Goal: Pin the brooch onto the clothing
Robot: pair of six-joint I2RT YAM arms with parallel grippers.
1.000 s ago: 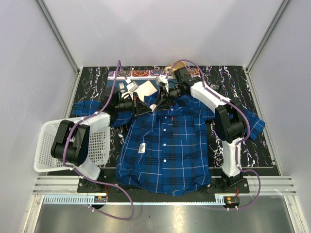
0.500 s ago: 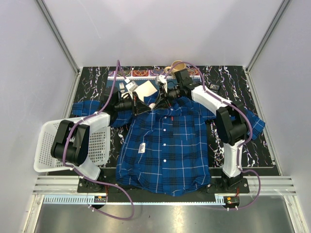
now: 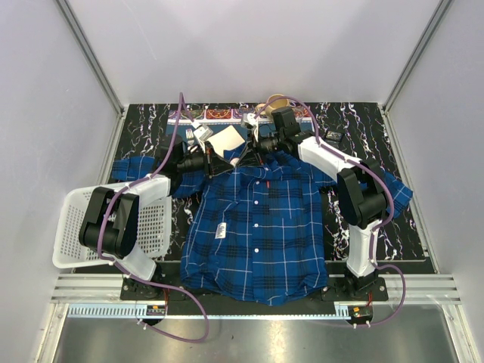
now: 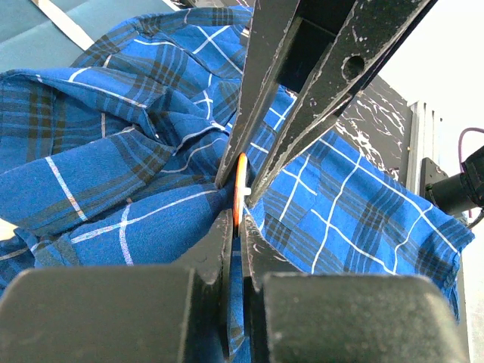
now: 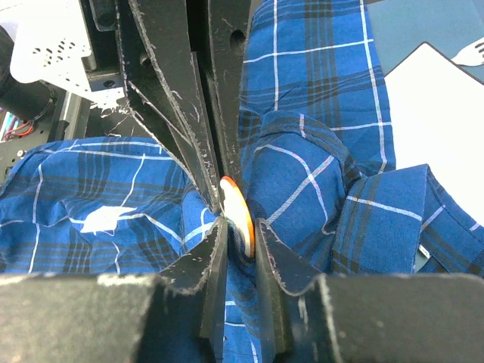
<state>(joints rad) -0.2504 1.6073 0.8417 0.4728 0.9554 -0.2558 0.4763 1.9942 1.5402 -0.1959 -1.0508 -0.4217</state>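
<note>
The clothing [image 3: 257,234], a blue plaid shirt, lies flat on the table with its collar at the back. Both grippers meet at the collar. The brooch [image 5: 236,208] is a small orange-rimmed disc standing on edge against a fold of cloth. My right gripper [image 5: 240,231] is shut on it, with cloth pinched beside it. My left gripper [image 4: 236,221] comes from the opposite side, shut on the brooch [image 4: 240,185] edge and the fabric [image 4: 113,151]. In the top view the left gripper [image 3: 229,160] and right gripper [image 3: 253,151] nearly touch, and the brooch shows there as a small pale disc.
A white basket [image 3: 76,227] sits at the left by the left arm. A white card [image 3: 225,140] lies behind the collar. A patterned strip [image 3: 219,113] and a tan roll [image 3: 276,100] line the back edge. The shirt carries a white tag [image 3: 221,231].
My right gripper's jaws have narrowed onto the brooch, and the right arm has shifted slightly left and back. The left gripper has also shifted slightly left and back, and the cloth at the collar has moved a little with it.
</note>
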